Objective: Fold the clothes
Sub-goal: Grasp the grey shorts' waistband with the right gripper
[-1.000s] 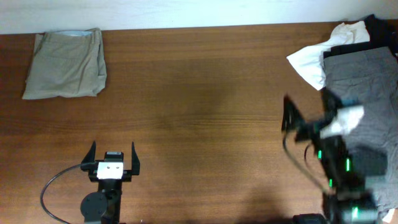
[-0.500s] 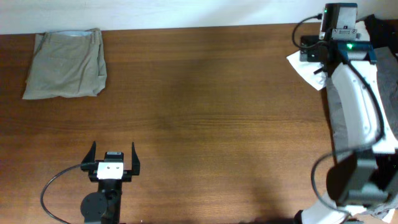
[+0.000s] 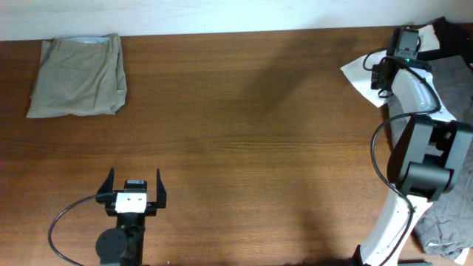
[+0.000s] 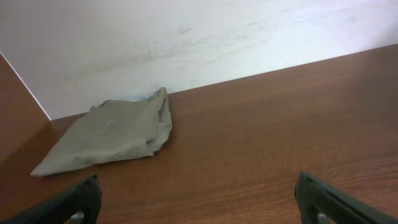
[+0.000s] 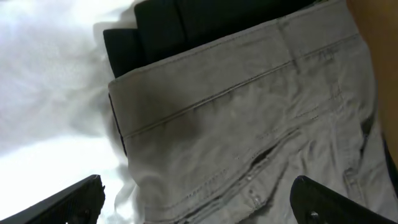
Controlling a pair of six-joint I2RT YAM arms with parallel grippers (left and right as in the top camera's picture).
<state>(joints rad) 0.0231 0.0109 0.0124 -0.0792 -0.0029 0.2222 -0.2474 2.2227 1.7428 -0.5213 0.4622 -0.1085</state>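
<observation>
Likely soft, limp and light, the grey trousers [image 5: 261, 143] lie heaped at the tabletop's [image 3: 244, 133] far right corner beneath the right end effector [image 5: 199, 198], whose fingers are spread wide like the left end effector's [image 3: 134, 179]; the firmer waistband [image 5: 205, 74] looks best to pinch.

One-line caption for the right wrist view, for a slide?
Right gripper open above the waistband of the grey garment; black garment behind, white garment alongside.

Four garments on my one desk [image 3: 244, 148].
Upper left of the frame: one beige trousers [image 3: 76, 76]. Upper right: one grey garment [image 3: 460, 85], one white garment [image 3: 362, 75], one black garment [image 3: 457, 37].
</observation>
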